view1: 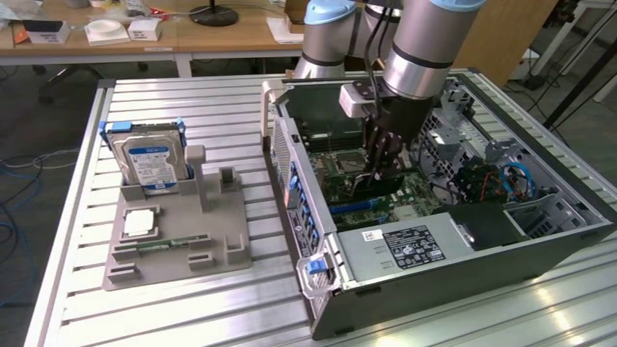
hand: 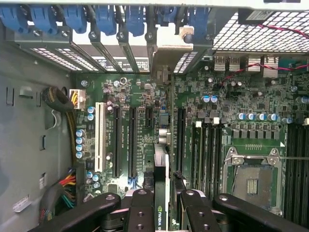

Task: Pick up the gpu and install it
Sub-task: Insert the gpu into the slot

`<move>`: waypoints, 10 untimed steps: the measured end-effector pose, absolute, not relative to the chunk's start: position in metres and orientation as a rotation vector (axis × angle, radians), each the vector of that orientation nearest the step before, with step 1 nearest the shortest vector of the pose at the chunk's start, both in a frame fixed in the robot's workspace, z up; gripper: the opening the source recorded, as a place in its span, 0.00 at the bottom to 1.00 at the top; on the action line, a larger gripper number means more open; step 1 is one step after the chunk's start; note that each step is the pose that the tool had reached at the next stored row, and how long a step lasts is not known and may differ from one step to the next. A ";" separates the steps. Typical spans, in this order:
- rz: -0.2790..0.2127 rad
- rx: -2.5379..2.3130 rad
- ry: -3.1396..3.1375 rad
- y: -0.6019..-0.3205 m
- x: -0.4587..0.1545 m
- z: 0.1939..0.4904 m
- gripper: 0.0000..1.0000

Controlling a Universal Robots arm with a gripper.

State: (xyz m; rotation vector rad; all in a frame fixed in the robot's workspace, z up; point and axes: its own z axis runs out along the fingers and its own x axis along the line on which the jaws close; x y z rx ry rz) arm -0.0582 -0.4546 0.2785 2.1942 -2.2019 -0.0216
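gpu (hand: 162,169) is showing dark with a green logo, gripper (hand: 163,200) looking black. Motherboard (hand: 145,96) is reading deep green, one white slot (hand: 100,137) among black ones. Clips (hand: 104,17) are showing blue. Hard drive (view1: 149,163) is showing silver, blue label.

Your gripper (hand: 166,215) pinches the gpu (hand: 161,193) edge-on between 2 black fingers (hand: 142,210), a green logo showing on the card's thin rim. Beyond it you see the green motherboard (hand: 231,96), with the card running between long black expansion slots (hand: 131,140). 1 white slot (hand: 100,137) lies further off, beside a column of blue capacitors (hand: 80,143). A pale bracket (hand: 169,48), in line with the card, sits among the row of blue retainer clips (hand: 104,17). You can also make out the processor socket (hand: 253,180), the memory slots (hand: 205,150) next to it, and a bundle of coloured wires (hand: 67,186).
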 end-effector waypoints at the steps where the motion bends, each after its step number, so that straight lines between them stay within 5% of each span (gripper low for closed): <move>1: -0.022 2.194 -2.202 -0.455 -0.058 0.278 0.26; 10: -0.015 2.191 -2.199 -0.455 -0.062 0.276 0.26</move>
